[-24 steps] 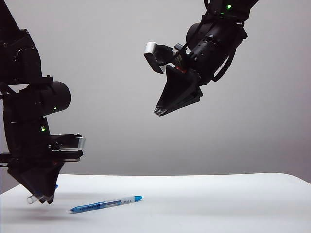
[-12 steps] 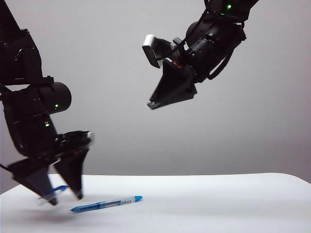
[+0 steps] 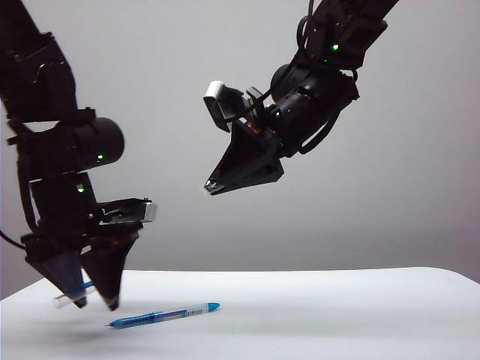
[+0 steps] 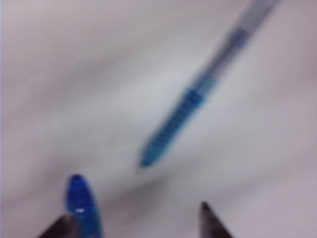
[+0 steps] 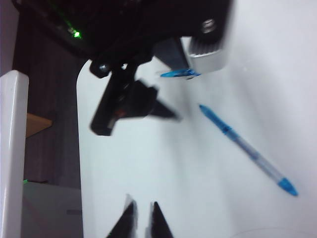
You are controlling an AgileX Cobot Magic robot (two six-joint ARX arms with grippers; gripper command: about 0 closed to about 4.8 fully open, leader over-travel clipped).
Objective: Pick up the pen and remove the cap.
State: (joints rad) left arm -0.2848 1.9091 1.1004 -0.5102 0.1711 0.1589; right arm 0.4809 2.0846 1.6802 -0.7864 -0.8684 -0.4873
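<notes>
Two jaws of the left gripper (image 3: 96,304) (image 4: 133,218) stand spread wide, low over the near left corner of the table (image 3: 337,315), clenching nothing. The cap (image 3: 73,294) (image 4: 79,203) sits right against the outer finger. Whether it clings there, hangs, or already rests on the table I cannot tell. The pen (image 3: 161,316) (image 4: 183,114) lies flat on the table just beside that gripper toward the middle, uncapped, untouched by either arm, its blue front section pointing toward the left gripper. High above and well apart, the right gripper (image 3: 210,189) (image 5: 142,206) hangs with its fingers drawn nearly together and nothing between them, angled down toward the pen. The cap looks to be off, so the risk now lies with the loose cap. If it is stuck to the finger, a move of the left arm could fling it, and this close to the table's edge it could roll off. A careless sweep of the open jaws could also knock the pen askew. A second ago the left jaws were pinched on the cap; now they have let go and the wrist has turned a little. The right gripper has come lower and further left. The pen has not shifted.
</notes>
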